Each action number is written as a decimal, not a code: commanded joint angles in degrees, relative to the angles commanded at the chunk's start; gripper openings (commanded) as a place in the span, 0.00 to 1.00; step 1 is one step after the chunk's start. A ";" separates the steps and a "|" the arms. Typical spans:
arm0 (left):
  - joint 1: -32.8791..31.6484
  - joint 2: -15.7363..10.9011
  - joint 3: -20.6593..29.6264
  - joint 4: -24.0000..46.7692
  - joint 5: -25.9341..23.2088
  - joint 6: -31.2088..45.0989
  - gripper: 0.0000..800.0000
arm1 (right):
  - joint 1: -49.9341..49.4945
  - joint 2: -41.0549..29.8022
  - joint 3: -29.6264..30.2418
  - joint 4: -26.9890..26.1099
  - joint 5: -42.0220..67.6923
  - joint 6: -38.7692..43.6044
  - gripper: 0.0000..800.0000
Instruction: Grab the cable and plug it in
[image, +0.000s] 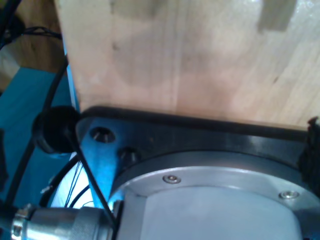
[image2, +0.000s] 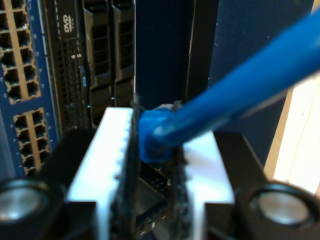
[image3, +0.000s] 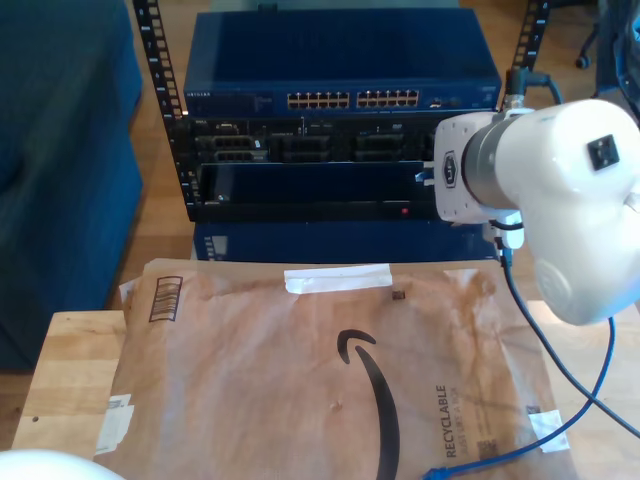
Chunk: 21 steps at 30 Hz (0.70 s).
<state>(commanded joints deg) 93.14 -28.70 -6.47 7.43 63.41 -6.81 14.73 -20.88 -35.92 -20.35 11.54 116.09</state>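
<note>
Both wrist views are soft and blurred close-up, while the exterior view is sharp, evenly daylit, without glare.

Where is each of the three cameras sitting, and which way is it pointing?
First wrist view: on my first gripper, facing a wooden board and my own arm's round base.
Second wrist view: on my second gripper, facing the rack; its fingers pinch the cable.
Exterior view: off the arms, above the table, facing the rack over a paper mailer; a white arm shows.
Shared: the second wrist and exterior views both show the rack's ports and the cable.
</note>
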 joint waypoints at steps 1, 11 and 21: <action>0.00 0.00 0.00 0.00 0.00 0.00 1.00 | 0.00 -0.09 0.35 -1.93 -0.09 0.09 0.00; 0.00 0.00 0.00 0.00 0.00 0.00 1.00 | -2.37 3.60 0.70 -4.57 -13.19 0.62 0.00; 0.00 0.00 0.00 0.00 0.00 0.00 1.00 | -5.27 7.03 1.93 -3.78 -30.77 0.88 0.00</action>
<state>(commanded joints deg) 93.14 -28.70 -6.47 7.43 63.41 -6.81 9.45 -13.85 -33.99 -24.13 -19.23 116.97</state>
